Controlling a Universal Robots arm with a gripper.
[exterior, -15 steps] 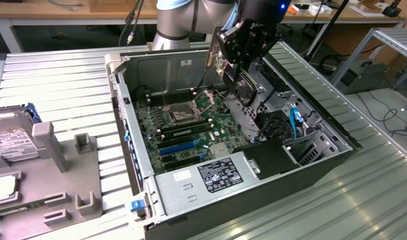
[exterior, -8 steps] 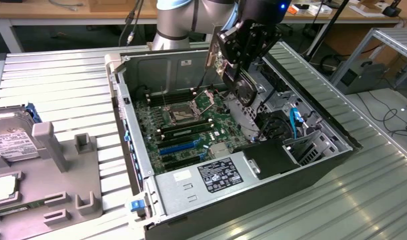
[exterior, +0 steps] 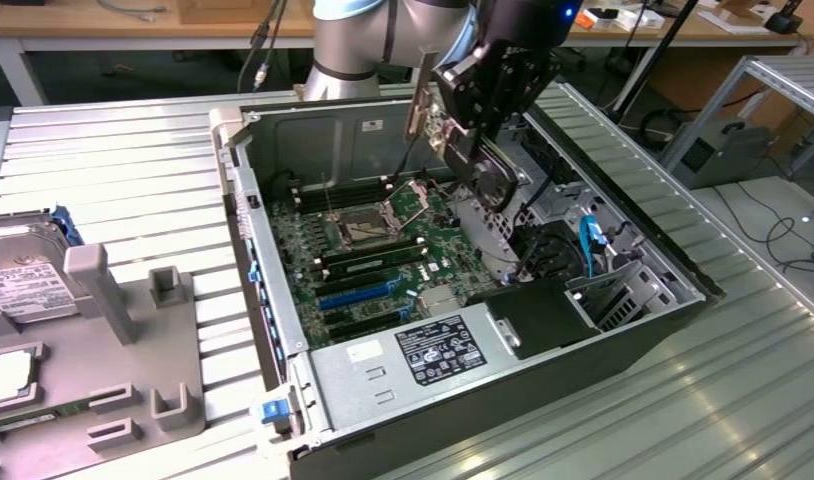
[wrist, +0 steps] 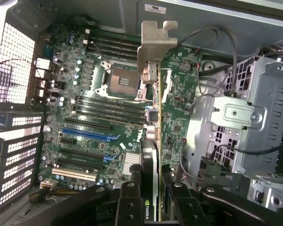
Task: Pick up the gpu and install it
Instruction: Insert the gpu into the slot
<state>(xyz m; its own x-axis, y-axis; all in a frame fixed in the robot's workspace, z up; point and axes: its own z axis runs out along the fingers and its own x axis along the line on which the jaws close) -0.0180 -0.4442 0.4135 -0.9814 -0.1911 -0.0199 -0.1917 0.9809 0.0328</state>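
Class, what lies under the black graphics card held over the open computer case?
Under the thin black graphics card with silver end bracket, gripped by the claw, lies the green motherboard with its long blue slot. The strip directly beneath the card is covered.

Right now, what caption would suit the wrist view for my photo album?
The gripper holds the gpu edge-on above the motherboard inside the open computer case.

A robotics lab: open computer case (exterior: 541,390) on a ribbed metal table, workbenches (exterior: 114,30) behind.
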